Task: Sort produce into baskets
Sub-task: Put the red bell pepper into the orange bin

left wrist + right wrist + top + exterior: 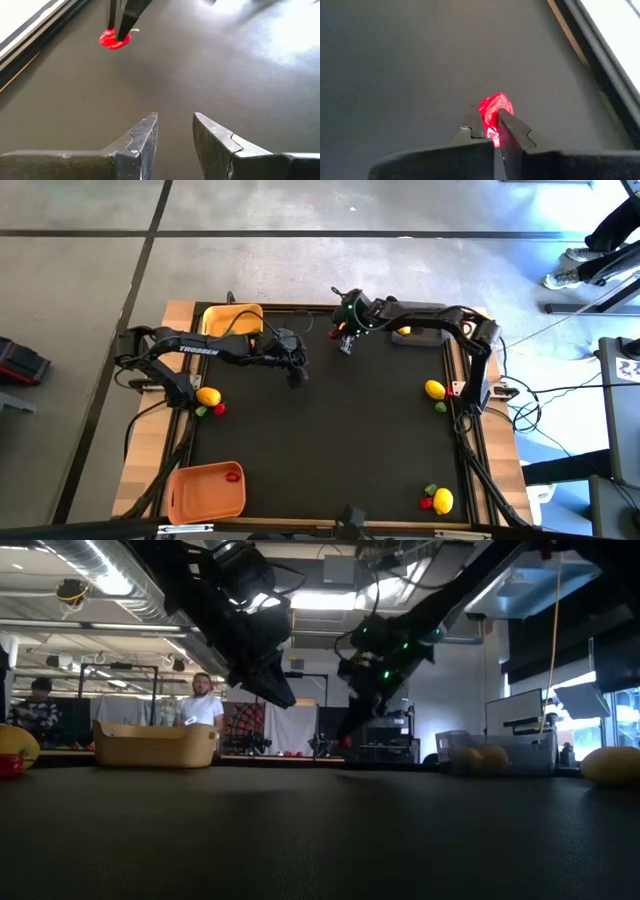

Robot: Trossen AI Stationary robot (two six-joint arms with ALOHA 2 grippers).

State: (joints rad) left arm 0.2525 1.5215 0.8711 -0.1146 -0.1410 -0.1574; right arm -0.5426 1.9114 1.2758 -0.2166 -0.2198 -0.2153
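My right gripper [490, 112] is shut on a small red piece [495, 107] of produce near the table's far edge, also seen as a red piece [115, 39] in the left wrist view. My left gripper [175, 117] hovers open over bare mat, left of it [297, 375], with nothing between its fingers. A yellow basket [232, 320] stands at the far left and a dark grey basket [420, 337] with a lemon [403, 330] at the far right. An orange basket [205, 492] sits at the near left with a red piece [233, 475] in it. My right gripper pinches the red piece by its two sides [489, 122] between its two fingers, at their free ends. The fingers slant down from the table's right. The piece sticks out past the fingertips and hangs a little above the mat [347, 741].
Lemons with small red and green pieces beside them lie at the left edge [208, 395], the right edge [435, 390] and the near right corner [443, 500]. The dark mat's middle [320, 440] is bare. People stand in the room beyond the table [203, 700].
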